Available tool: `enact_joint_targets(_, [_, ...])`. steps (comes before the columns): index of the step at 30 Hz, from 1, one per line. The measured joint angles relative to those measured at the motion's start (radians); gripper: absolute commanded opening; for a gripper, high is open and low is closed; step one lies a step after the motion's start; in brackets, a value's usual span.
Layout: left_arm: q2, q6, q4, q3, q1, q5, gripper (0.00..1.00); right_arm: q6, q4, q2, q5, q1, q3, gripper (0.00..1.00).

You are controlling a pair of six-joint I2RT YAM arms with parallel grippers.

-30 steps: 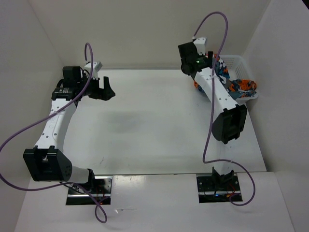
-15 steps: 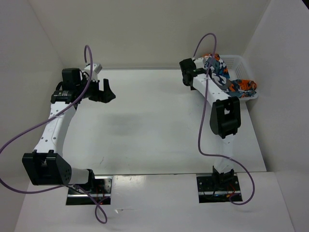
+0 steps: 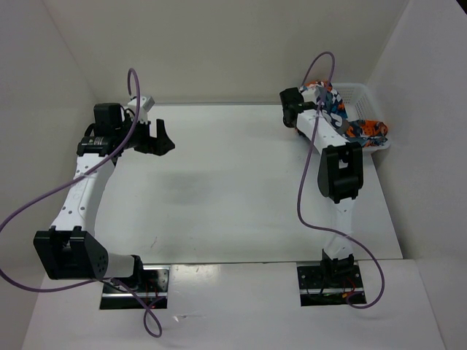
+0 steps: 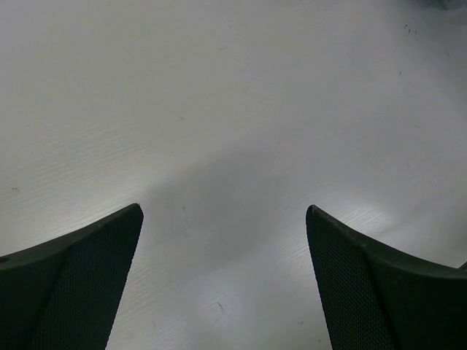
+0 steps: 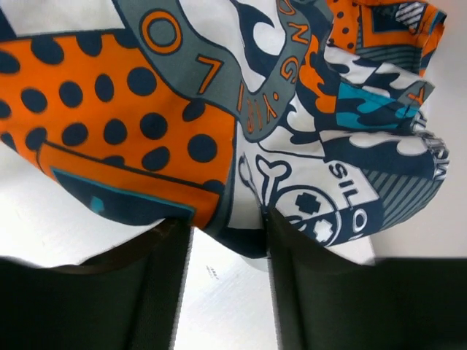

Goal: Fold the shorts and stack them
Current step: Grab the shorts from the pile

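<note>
Shorts: you have them in the white mesh basket at the far right corner of the table, spilling over the basket's near rim. Their long axis runs diagonally. The far-left end is bunched up beside the right gripper, and the near-right end hangs over the rim.

Right gripper: jaws are partly closed. The wrist view shows a lower fold of the shorts dipping between the fingers. You cannot tell whether the cloth is pinched.

Left gripper: jaws are spread wide and released, over bare table at the far left, well apart from the shorts.
</note>
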Motion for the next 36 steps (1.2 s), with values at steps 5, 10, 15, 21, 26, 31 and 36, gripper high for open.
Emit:
enact_joint_targets(5, [0.000, 0.000, 0.000, 0.000, 0.000, 0.000, 0.99, 0.011, 0.001, 0.003, 0.012, -0.002, 0.010, 0.14])
enact_joint_targets(10, [0.000, 0.000, 0.001, 0.000, 0.000, 0.001, 0.99, 0.034, -0.009, 0.001, 0.000, -0.002, 0.038, 0.00])
enact_joint_targets(15, [0.000, 0.000, 0.001, 0.000, 0.000, 0.008, 0.99, 0.041, -0.050, -0.023, -0.054, 0.003, 0.139, 0.00])
enact_joint_targets(21, [-0.010, 0.000, 0.005, -0.006, 0.000, 0.026, 0.99, 0.053, -0.135, -0.132, -0.151, 0.015, 0.353, 0.00])
enact_joint_targets(26, [-0.013, 0.000, 0.014, -0.011, 0.000, 0.037, 0.99, 0.062, -0.163, -0.225, -0.199, 0.058, 0.550, 0.00])
enact_joint_targets(31, [-0.013, 0.000, 0.014, -0.001, 0.000, 0.042, 0.99, 0.055, -0.177, -0.282, -0.237, 0.175, 0.697, 0.00])
enact_joint_targets(36, [0.011, 0.000, 0.002, 0.104, 0.007, 0.043, 0.99, 0.007, -0.177, -0.295, -0.194, 0.369, 0.760, 0.00])
